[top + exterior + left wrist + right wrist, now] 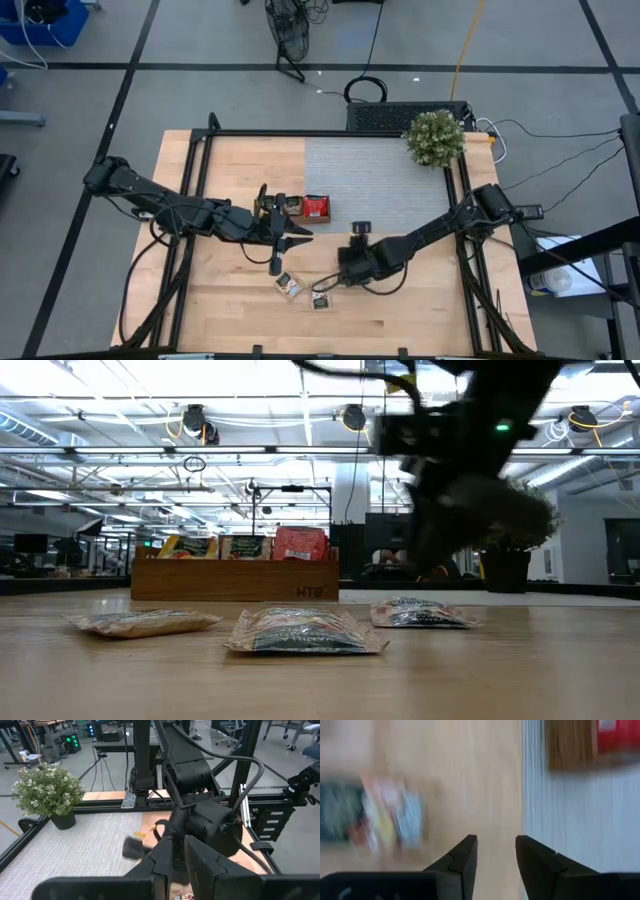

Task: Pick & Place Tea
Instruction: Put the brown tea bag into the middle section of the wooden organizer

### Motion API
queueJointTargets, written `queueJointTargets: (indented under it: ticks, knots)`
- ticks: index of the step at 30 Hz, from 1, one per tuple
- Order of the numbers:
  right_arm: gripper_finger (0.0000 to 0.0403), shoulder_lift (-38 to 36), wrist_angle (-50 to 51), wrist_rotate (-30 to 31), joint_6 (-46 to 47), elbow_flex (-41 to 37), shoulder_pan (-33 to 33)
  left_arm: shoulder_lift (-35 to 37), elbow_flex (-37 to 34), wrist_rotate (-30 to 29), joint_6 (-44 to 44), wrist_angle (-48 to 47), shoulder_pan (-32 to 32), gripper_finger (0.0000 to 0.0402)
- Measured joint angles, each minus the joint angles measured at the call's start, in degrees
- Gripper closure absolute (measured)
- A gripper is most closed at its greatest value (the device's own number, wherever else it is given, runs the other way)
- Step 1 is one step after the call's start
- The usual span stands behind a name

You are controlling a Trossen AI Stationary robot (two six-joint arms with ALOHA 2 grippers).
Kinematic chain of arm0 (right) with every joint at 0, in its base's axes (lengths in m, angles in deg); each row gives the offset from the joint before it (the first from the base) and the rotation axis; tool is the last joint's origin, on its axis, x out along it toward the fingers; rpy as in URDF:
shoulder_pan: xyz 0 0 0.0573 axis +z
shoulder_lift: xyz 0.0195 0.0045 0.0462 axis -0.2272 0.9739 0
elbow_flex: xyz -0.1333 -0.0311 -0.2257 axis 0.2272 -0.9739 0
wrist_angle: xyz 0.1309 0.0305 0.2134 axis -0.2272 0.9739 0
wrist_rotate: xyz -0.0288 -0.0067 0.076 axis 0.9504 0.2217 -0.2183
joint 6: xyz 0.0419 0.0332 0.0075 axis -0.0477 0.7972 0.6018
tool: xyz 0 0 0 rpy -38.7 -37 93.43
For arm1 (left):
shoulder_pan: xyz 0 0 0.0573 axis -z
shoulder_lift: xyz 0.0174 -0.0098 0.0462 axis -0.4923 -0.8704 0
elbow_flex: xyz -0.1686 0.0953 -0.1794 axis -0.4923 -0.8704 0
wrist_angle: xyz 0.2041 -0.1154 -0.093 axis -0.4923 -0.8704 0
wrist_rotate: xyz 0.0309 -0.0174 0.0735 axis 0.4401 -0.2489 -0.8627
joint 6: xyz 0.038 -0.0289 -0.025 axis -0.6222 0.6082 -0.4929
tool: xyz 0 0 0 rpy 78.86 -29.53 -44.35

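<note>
Three tea sachets lying loose on the table at 6 o'clock of the wooden tray; right gripper fingers parted, empty; left gripper fingers nearly closed, empty.

Beyond the right end effector, past the counter edge, lies a grey floor marked with dark lines, with a floor fan, trailing cables and rows of ceiling lights overhead.
</note>
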Motion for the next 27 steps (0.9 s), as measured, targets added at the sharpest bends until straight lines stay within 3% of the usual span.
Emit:
queueJointTargets:
  ticks: [5, 9, 16, 21, 27]
  knots:
    - [0.0287, 1.0, -18.6, -1.4, -10.2, -0.8, -0.1, 0.0, 0.0, 0.0, 0.0, 0.0, 0.0, 0.0344]
    - [0.0287, 2.3, -27.8, -9.5, -16.5, -3.2, -1.0, 0.0, 0.0, 0.0, 0.0, -0.1, 0.0, 0.0344]
    - [0.0287, 2.8, -26.3, -7.5, -16.1, -7.9, -4.8, 0.0, 0.0, 0.0, 0.0, -0.3, 0.0, 0.0344]
    - [0.0287, 2.6, -19.0, -8.2, -6.9, -9.2, -5.7, 0.0, 0.0, 0.0, 0.0, -0.3, 0.0, 0.0344]
    - [0.0287, 0.7, -10.5, -21.6, 8.9, -9.2, -5.4, 0.0, 0.0, 0.0, 0.0, -0.3, 0.0, 0.0344]
